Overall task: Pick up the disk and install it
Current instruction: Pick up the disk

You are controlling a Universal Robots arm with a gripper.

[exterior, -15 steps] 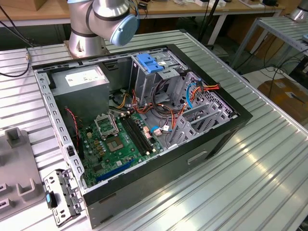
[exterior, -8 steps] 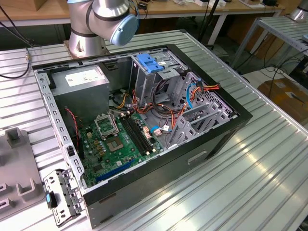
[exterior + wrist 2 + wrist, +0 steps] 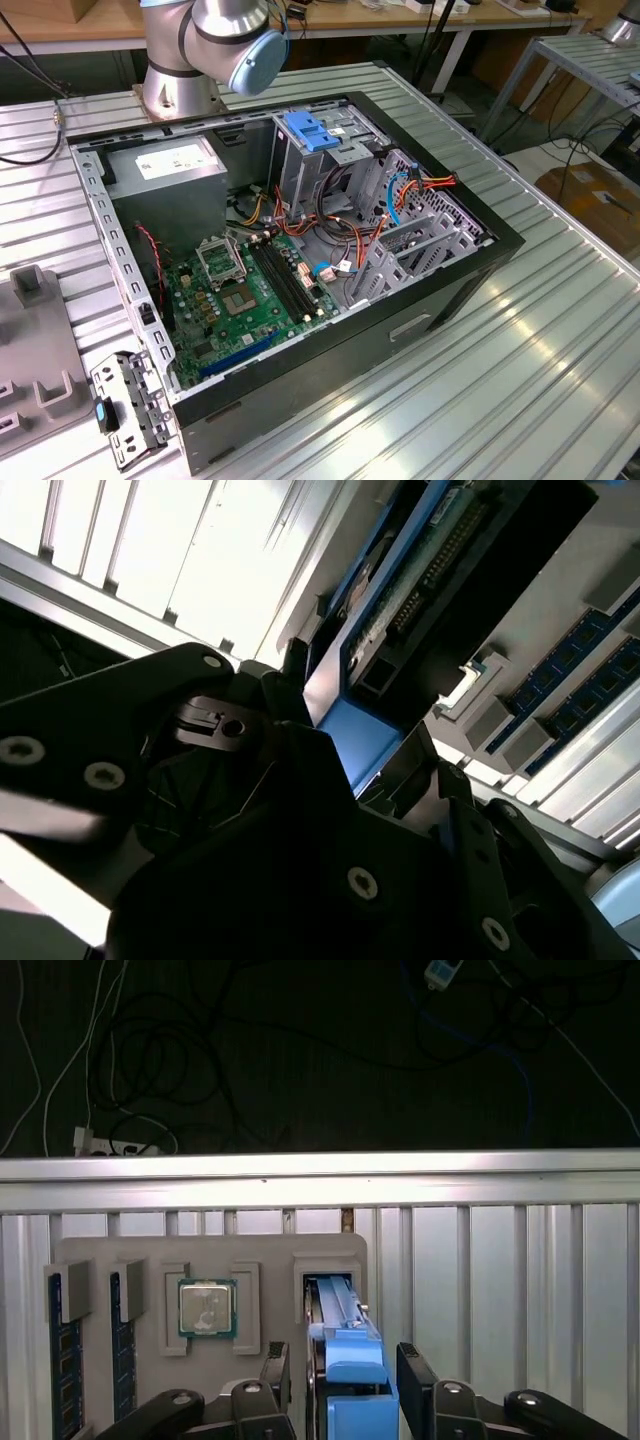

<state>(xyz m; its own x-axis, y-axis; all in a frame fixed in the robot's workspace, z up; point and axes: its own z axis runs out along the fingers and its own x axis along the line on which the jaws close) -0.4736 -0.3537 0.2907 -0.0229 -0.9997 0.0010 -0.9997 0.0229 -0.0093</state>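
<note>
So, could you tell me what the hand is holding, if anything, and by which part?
It cannot be told: the hand sits astride the blue-bracketed end of the disk, which stands on edge in the tray.

An open computer case [image 3: 300, 400] is lying on the ribbed tabletop [image 3: 520, 350], green motherboard [image 3: 250, 295] showing beside a grey box [image 3: 165, 180]. In the first wrist view, a grey tray [image 3: 270, 1258] is carrying a processor chip [image 3: 207, 1308] and memory sticks [image 3: 65, 1360].
</note>
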